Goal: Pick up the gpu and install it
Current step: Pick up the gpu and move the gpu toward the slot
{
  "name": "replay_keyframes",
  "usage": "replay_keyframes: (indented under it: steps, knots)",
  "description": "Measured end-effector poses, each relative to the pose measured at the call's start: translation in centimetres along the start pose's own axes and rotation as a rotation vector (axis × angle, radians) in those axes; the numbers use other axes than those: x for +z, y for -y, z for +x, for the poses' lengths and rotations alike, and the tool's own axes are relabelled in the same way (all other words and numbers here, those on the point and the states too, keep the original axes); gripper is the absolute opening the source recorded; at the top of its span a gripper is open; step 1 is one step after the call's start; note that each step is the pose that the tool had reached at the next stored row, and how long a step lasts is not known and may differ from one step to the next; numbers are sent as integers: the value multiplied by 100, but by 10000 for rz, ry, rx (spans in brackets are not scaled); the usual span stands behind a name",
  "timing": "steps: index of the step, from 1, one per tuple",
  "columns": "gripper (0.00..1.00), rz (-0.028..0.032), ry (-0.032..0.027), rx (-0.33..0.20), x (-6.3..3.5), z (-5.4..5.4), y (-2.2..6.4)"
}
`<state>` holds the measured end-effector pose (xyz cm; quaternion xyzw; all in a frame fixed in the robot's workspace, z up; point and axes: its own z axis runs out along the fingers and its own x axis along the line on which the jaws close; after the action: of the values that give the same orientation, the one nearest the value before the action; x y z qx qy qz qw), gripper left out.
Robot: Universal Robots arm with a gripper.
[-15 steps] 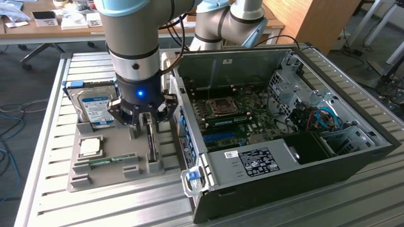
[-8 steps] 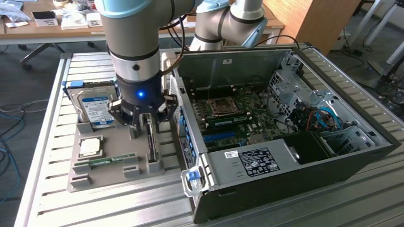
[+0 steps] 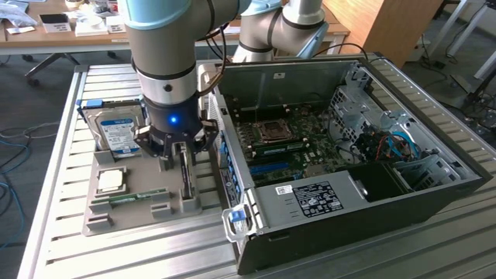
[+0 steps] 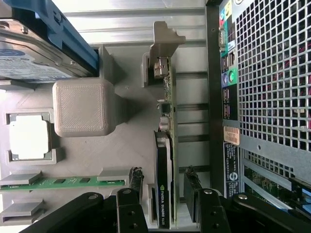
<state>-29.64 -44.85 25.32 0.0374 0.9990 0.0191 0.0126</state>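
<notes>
The gpu stands on edge in a slot of the grey holder tray, close beside the open computer case. It is a thin black card with a pale metal bracket at its far end. My gripper hangs straight down over the card. In the wrist view my gripper is open, with one black finger on each side of the card. A small gap shows between each finger and the card. The card rests in its slot.
On the same tray stand a silver blue-labelled hard drive, a processor chip and a green memory stick. The case's motherboard lies exposed at the exterior view's right. Everything sits on a slatted metal table.
</notes>
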Motion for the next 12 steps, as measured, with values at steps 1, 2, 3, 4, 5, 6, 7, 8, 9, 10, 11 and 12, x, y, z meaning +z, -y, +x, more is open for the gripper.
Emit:
replay_keyframes:
  steps: [1,2,3,4,5,6,7,8,9,10,11,12]
  knots:
    - [47,-2,1,0,16,0,0]
    - [47,-1,0,0,33,1,1]
    - [47,-1,1,0,50,1,2]
    - [47,-2,1,0,66,1,2]
    - [47,-1,0,0,81,2,3]
    - [47,-1,0,0,96,2,4]
    - [47,-1,0,0,108,3,4]
    - [47,-1,1,1,118,3,4]
    - [47,0,0,1,127,2,4]
    - [47,-2,0,0,137,-2,5]
    - [47,0,0,-1,143,-5,5]
    - [47,0,-1,0,145,-6,5]
